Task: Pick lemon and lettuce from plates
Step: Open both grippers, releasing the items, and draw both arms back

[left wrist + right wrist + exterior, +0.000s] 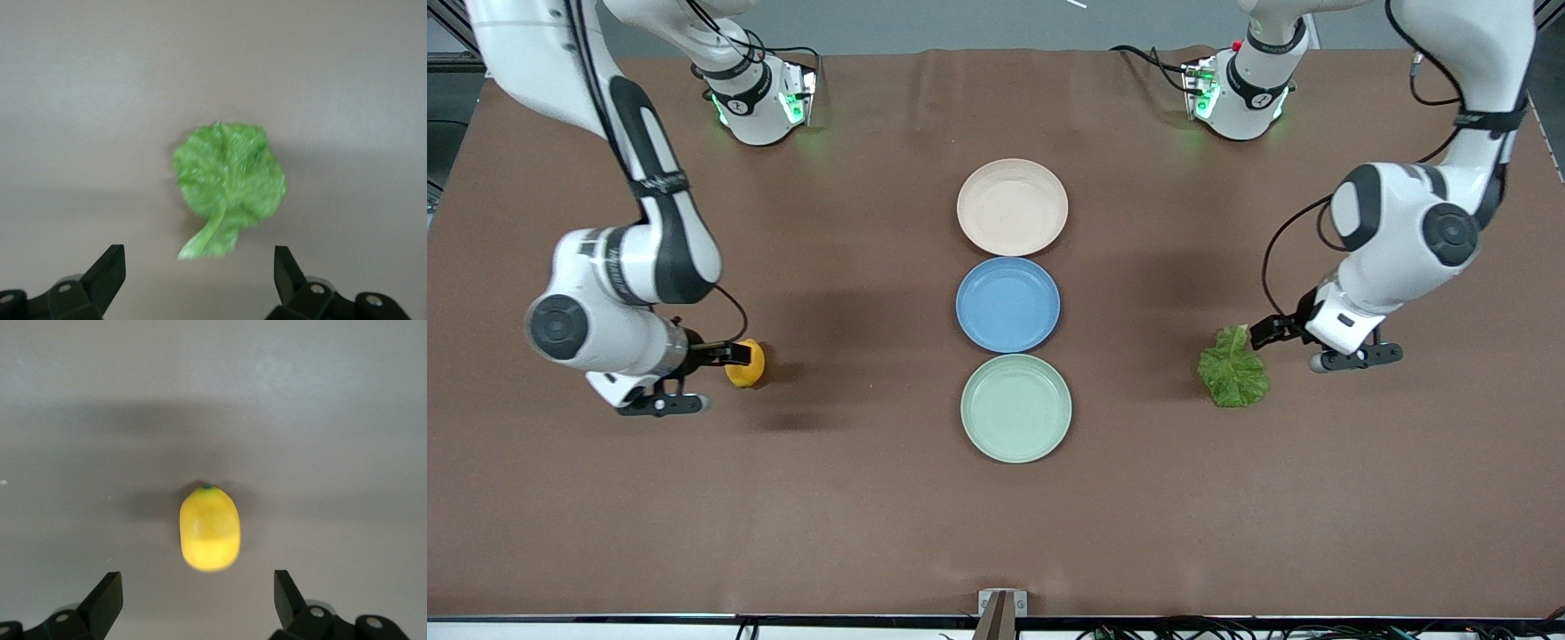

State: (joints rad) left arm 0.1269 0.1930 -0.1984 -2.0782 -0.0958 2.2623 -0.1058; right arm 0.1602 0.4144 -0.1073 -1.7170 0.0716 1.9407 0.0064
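Observation:
The lemon point(745, 363) lies on the bare brown table toward the right arm's end, off the plates; it also shows in the right wrist view point(209, 528). My right gripper point(729, 356) point(199, 597) is open and empty, well above the lemon. The lettuce point(1233, 368) lies flat on the table toward the left arm's end and shows in the left wrist view point(230, 183) with its stem tip toward the gripper. My left gripper point(1270, 332) point(200, 277) is open and empty, well above the leaf. The beige-pink plate point(1012, 206) and the mint green plate point(1016, 407) are empty.
A blue plate point(1008, 304), also empty, sits between the two other plates in a row down the middle of the table. The brown table cloth point(871, 498) is bare around both the lemon and the lettuce.

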